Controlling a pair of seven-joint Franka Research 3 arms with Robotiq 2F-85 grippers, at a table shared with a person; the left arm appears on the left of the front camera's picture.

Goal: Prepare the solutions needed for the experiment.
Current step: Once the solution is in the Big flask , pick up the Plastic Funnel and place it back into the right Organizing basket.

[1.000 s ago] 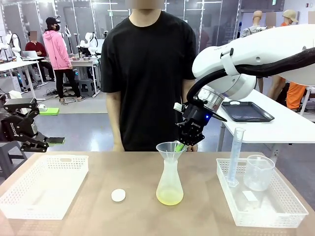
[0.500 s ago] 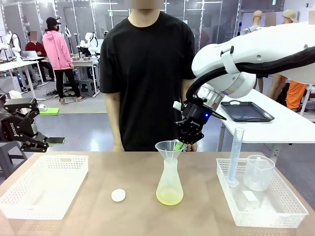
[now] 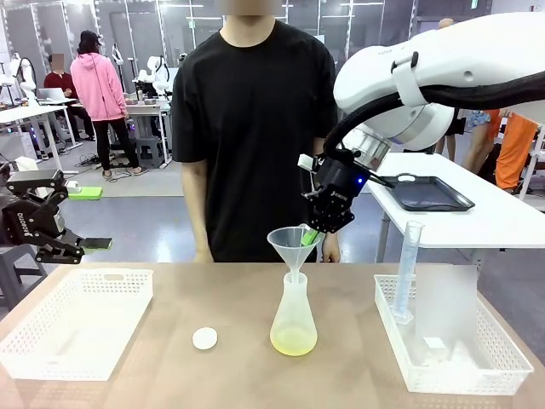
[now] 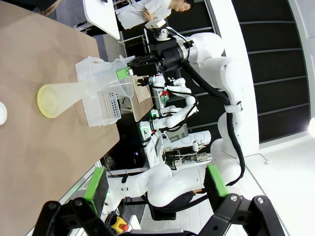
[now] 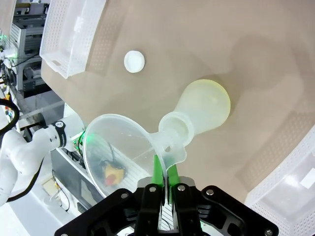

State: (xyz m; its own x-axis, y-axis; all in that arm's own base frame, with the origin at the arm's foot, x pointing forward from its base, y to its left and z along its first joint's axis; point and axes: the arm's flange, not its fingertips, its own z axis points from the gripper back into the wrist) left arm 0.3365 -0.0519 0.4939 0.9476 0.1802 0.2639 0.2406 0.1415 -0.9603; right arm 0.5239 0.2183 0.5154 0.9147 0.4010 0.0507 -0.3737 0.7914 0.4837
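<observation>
Bench [image 3: 170,362]: tan; right tray [image 3: 464,385] contents smeared, unreadable.
Left fingers [image 3: 96,244]: apart, empty, arm cut by left edge.
Right fingers [image 3: 308,238]: clamped on funnel [image 3: 292,241] rim.
Flask [image 3: 294,313]: lower centre, clear cone, pale yellow liquid [image 3: 294,343] pooled low.

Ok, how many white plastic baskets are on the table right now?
2. The left basket sits at the robot's left end of the table; the right basket sits at the right end, holding the graduated cylinder. None looks hidden.

My right arm [image 3: 443,60] is glossy white and rounded, with a thick black cable [image 3: 498,92] along it. My right pincer [image 3: 312,236] and left pincer [image 4: 155,184] are black, green-padded.
</observation>
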